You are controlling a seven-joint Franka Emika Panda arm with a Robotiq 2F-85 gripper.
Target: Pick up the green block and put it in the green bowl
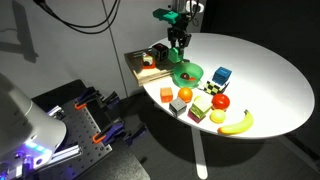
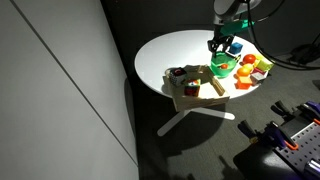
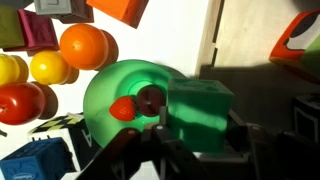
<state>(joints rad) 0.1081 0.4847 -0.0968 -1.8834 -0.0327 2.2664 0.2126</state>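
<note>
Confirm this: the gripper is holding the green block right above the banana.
One thing is wrong. The gripper does hold the green block, but above the green bowl, not the banana, which lies well off to the side. The wrist view shows the block directly over the bowl.

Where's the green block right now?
Wrist view: the green block is gripped in the pincer, hanging over the right side of the green bowl. An orange lies at the bowl's upper left.
</note>
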